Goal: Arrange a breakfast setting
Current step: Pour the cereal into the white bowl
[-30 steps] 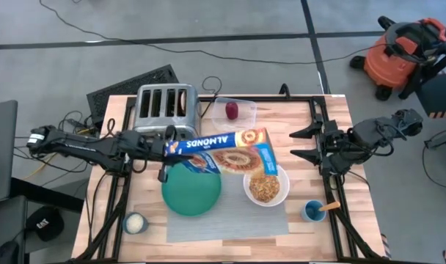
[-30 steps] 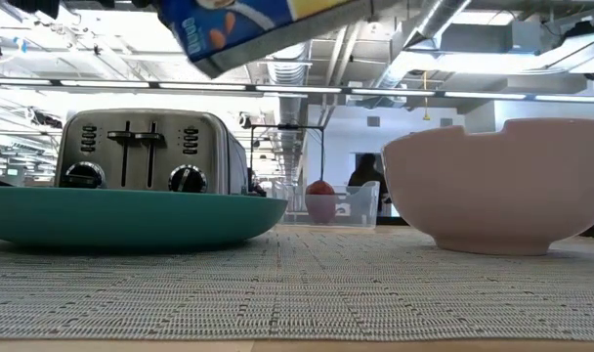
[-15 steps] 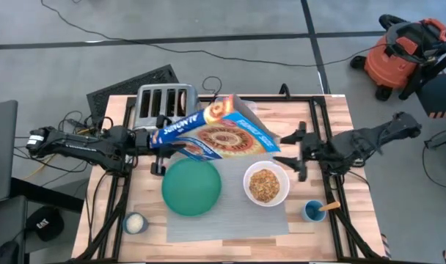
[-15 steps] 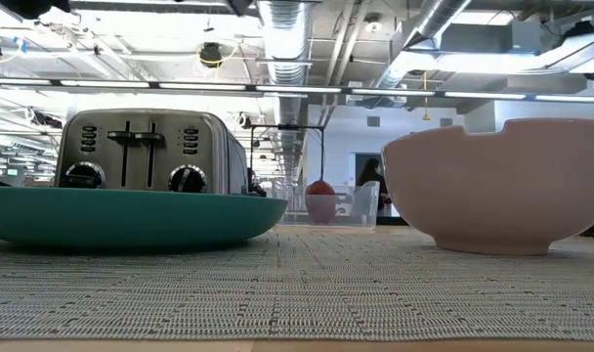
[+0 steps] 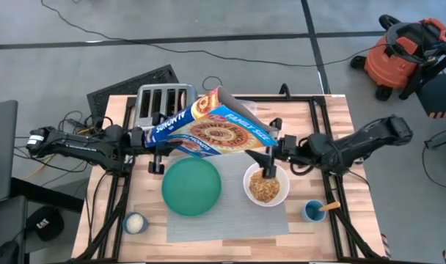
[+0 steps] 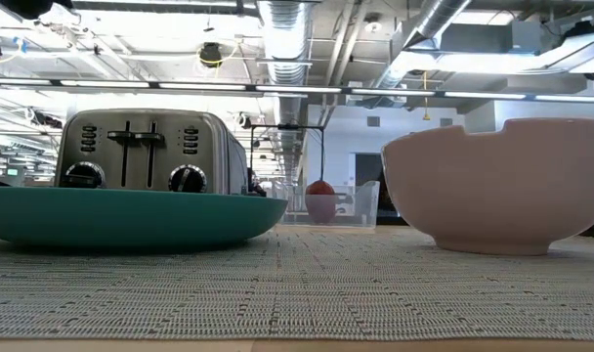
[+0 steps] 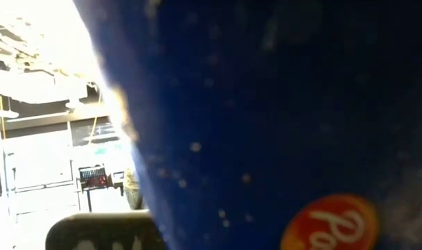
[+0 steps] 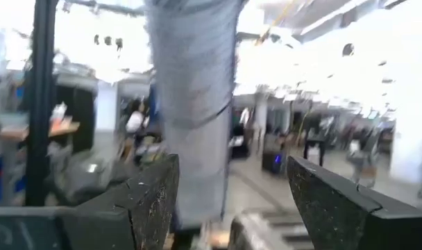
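My left gripper (image 5: 155, 143) is shut on a blue cereal box (image 5: 212, 132), held in the air between the chrome toaster (image 5: 163, 101) and the white bowl (image 5: 265, 185). The bowl holds cereal and sits on the grey placemat (image 5: 227, 220) beside the teal plate (image 5: 191, 187). My right gripper (image 5: 270, 158) is open above the bowl's far rim, by the box's right end. The dark-red fruit (image 6: 319, 189) lies in a clear tub. A wooden spoon stands in a blue cup (image 5: 313, 211). The bread is in the toaster's right-hand slot. My left gripper holds the cereal box by its left end (image 5: 160, 136), coming level from the table's left. The box is lifted clear of the table and slants across it, with its right end over the bowl's far side. In the left wrist view the box (image 7: 266, 125) fills the picture and hides the fingers.
The toaster (image 6: 146, 147) stands at the far left of the table. The clear tub (image 6: 351, 205) stands behind the placemat. A small blue-grey cup (image 5: 135, 223) stands at the near left. Black frame rails run along both sides of the table.
My left gripper has raised the cereal box and swung it toward the far edge; the box has turned about and left the low view. My right gripper has moved toward the table's left, from the right rail to above the bowl near the box.
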You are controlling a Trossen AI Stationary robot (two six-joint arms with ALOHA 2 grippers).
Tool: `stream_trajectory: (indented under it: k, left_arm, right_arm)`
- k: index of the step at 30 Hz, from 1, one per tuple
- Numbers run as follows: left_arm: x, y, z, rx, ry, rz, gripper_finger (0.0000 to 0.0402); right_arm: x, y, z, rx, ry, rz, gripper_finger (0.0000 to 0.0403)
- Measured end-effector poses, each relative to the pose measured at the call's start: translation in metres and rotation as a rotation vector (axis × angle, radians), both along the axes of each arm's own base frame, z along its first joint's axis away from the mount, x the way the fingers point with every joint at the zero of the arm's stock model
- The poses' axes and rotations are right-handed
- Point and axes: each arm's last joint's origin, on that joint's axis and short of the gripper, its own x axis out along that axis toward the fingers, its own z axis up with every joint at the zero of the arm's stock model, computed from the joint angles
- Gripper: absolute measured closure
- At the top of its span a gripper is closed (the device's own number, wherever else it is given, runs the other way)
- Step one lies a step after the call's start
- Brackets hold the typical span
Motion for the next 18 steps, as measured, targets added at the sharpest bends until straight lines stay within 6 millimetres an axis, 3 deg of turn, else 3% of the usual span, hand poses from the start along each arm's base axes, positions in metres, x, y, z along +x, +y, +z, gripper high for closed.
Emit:
stream_trajectory:
  k: [8,18]
  left_arm:
    - [0.001,0.0,0.0,-0.001,0.003,-0.003,0.0401]
    - [-0.002,0.0,0.002,0.001,-0.01,0.008,0.0401]
  right_arm:
    - [0.016,-0.001,0.006,-0.033,-0.131,0.056,0.0107]
    - [0.024,0.006,0.019,-0.083,-0.111,0.091,0.0108]
